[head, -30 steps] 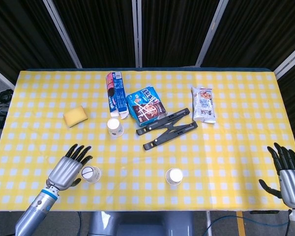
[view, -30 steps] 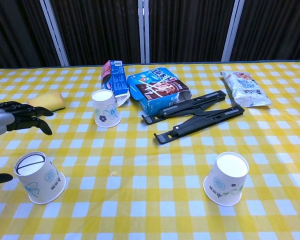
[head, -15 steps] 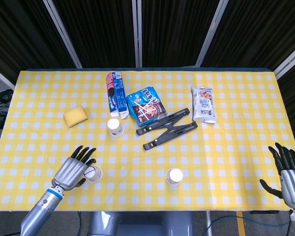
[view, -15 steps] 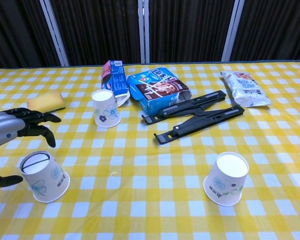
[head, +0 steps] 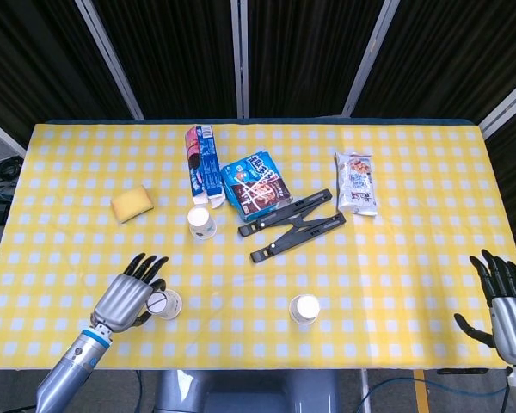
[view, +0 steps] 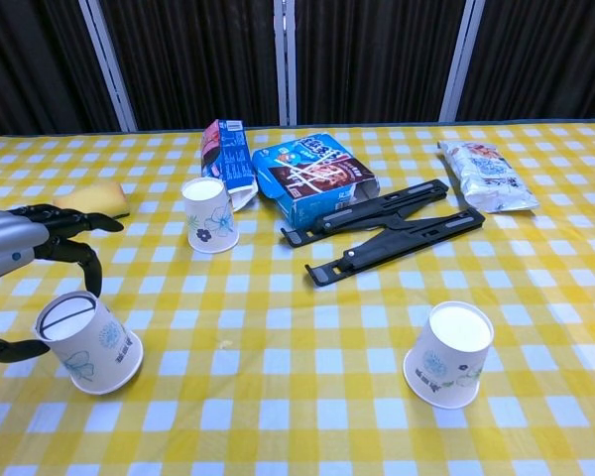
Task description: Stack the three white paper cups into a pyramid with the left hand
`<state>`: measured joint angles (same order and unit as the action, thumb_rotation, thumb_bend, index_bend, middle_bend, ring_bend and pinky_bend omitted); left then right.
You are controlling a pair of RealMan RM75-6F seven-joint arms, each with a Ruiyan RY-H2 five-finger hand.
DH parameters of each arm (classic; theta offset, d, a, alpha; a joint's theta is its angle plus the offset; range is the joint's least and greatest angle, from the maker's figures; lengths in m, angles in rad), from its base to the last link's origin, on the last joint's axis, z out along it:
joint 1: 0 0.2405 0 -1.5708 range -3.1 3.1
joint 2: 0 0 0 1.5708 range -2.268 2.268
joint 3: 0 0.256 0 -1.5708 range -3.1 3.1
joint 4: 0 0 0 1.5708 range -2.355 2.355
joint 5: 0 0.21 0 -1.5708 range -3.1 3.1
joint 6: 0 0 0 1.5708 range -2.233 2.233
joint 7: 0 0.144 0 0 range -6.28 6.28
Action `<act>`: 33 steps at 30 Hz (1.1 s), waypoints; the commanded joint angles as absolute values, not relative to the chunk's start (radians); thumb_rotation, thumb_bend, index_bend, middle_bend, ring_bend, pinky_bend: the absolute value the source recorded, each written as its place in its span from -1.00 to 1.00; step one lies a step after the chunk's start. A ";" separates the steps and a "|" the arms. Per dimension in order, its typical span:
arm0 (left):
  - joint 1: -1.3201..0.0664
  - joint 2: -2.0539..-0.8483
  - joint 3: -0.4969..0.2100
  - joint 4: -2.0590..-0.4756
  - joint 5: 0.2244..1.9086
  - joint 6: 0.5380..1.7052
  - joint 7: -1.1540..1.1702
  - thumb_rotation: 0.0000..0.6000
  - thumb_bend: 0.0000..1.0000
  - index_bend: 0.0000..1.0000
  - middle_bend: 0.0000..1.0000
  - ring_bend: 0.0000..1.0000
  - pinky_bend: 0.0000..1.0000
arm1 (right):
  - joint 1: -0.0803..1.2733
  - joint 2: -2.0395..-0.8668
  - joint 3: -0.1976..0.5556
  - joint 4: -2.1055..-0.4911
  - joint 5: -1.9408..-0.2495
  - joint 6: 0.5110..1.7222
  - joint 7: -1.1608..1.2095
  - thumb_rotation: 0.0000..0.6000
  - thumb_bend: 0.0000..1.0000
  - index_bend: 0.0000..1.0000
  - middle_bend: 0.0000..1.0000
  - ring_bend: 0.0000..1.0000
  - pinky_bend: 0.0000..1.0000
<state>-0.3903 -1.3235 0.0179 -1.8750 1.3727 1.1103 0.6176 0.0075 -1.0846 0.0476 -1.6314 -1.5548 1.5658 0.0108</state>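
At the near-left corner of the yellow-checked tablecloth [head: 396, 258], the left hand [head: 127, 299] wraps the nearest inverted white paper cup with a blue flower print [view: 87, 342], thumb low on the near side and fingers [view: 74, 248] arched over the far side. The cup is tilted, base leaning toward the hand, so I judge this a side grasp mid-closure; whether the fingers have firm contact is hard to tell from the chest view. The second white paper cup [view: 209, 214] stands upside down just in front of the blue-and-pink carton [view: 228, 159], and the third white paper cup [view: 448, 354] sits well apart at near-centre-right. All three are rim-down, which suits two as a base with one bridging on top. The right hand [head: 507, 308] idles at the far right edge, fingers spread, holding nothing, clear of the work.
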 commanded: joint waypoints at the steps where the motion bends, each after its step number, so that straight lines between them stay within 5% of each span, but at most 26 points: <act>1: -0.398 -1.305 0.009 -1.900 1.391 1.122 0.605 1.00 -0.22 -0.19 -1.00 -1.00 -1.00 | 0.007 -1.085 0.047 -1.631 -1.555 1.565 0.011 1.00 -0.82 -1.00 -1.00 -1.00 -1.00; 8: -0.473 -1.304 -0.063 -1.972 1.363 1.081 0.629 1.00 -0.22 -0.19 -1.00 -1.00 -1.00 | 0.009 -1.078 0.059 -1.626 -1.531 1.558 0.033 1.00 -0.82 -1.00 -1.00 -1.00 -1.00; 12: -0.605 -1.374 -0.166 -1.998 1.240 0.984 0.718 1.00 -0.23 -0.19 -1.00 -1.00 -1.00 | 0.013 -1.070 0.076 -1.611 -1.489 1.540 0.071 1.00 -0.82 -1.00 -1.00 -1.00 -1.00; 17: -0.716 -1.462 -0.205 -1.988 1.107 0.924 0.809 1.00 -0.23 -0.19 -1.00 -1.00 -1.00 | 0.015 -1.065 0.087 -1.598 -1.458 1.525 0.098 1.00 -0.82 -1.00 -1.00 -1.00 -1.00; 33: -0.959 -1.719 -0.206 -1.824 0.837 0.918 0.996 1.00 -0.23 -0.18 -1.00 -1.00 -1.00 | 0.008 -1.047 0.114 -1.554 -1.379 1.489 0.179 1.00 -0.82 -1.00 -1.00 -1.00 -1.00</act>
